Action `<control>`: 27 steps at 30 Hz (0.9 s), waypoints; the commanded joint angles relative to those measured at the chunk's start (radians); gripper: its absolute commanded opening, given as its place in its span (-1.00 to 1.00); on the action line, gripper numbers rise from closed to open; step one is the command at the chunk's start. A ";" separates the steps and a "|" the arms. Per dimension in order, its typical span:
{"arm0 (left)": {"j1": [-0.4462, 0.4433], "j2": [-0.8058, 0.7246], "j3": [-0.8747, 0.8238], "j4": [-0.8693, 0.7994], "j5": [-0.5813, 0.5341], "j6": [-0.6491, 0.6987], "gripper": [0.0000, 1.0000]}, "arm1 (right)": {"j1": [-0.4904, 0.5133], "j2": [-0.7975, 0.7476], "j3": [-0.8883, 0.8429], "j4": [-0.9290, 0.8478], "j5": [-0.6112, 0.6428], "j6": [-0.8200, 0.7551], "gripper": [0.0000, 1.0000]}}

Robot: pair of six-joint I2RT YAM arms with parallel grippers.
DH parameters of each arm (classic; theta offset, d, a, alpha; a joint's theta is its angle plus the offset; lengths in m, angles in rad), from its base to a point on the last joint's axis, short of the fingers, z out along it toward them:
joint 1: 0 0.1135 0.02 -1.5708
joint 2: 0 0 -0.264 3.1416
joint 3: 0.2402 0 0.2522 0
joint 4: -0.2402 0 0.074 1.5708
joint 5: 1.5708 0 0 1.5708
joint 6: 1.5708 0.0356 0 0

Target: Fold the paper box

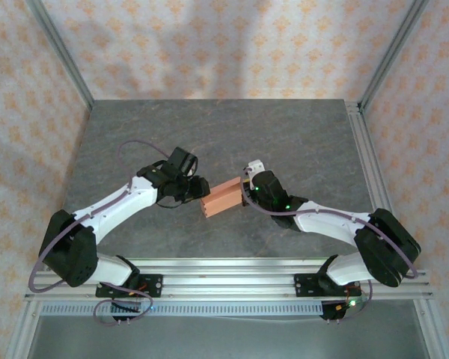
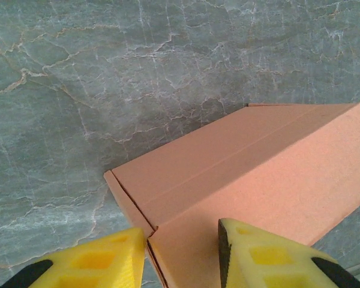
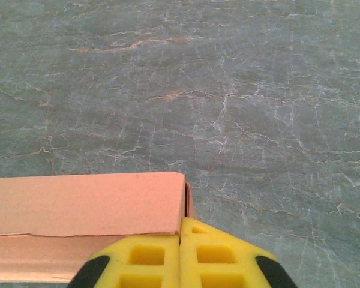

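The salmon-orange paper box (image 1: 221, 197) lies folded up as a small rectangular box in the middle of the table, between the two arms. My left gripper (image 1: 198, 187) is at its left end. In the left wrist view the box (image 2: 246, 162) has one corner between the spread yellow fingers (image 2: 270, 258) of the left gripper (image 2: 183, 255), which stands open. My right gripper (image 1: 247, 187) is at the box's right end. Seen from the right wrist, the right gripper (image 3: 180, 252) has its fingers pressed together at the end wall of the box (image 3: 84, 204), pinching the thin card.
The grey marbled table (image 1: 209, 127) spreads on all sides of the box. Patterned walls and metal frame posts (image 1: 60, 52) close in the back and sides. An aluminium rail (image 1: 232, 284) runs along the near edge.
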 commanded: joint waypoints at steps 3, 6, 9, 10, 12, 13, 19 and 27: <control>0.002 0.032 -0.044 -0.033 -0.002 -0.003 -0.29 | 0.004 -0.036 0.006 -0.083 0.005 0.004 -0.47; 0.003 0.031 -0.044 -0.033 -0.004 -0.003 -0.30 | 0.004 -0.066 0.007 -0.091 0.006 0.002 -0.25; 0.003 0.032 -0.042 -0.032 -0.006 -0.001 -0.29 | 0.004 -0.095 0.003 -0.092 -0.001 -0.007 0.02; 0.003 0.033 -0.041 -0.031 -0.006 0.000 -0.29 | 0.004 -0.105 0.000 -0.090 -0.001 -0.011 0.10; 0.003 0.033 -0.042 -0.031 -0.007 0.000 -0.29 | 0.004 -0.134 -0.008 -0.079 -0.007 -0.020 0.26; 0.003 0.035 -0.042 -0.032 -0.006 0.000 -0.30 | 0.004 -0.147 -0.012 -0.072 -0.012 -0.023 0.32; 0.003 0.046 -0.049 -0.027 -0.001 0.008 -0.30 | -0.009 -0.128 0.065 -0.108 0.018 0.099 0.62; 0.003 0.054 -0.062 -0.022 0.003 0.018 -0.30 | -0.044 0.001 0.097 -0.142 0.019 0.221 0.38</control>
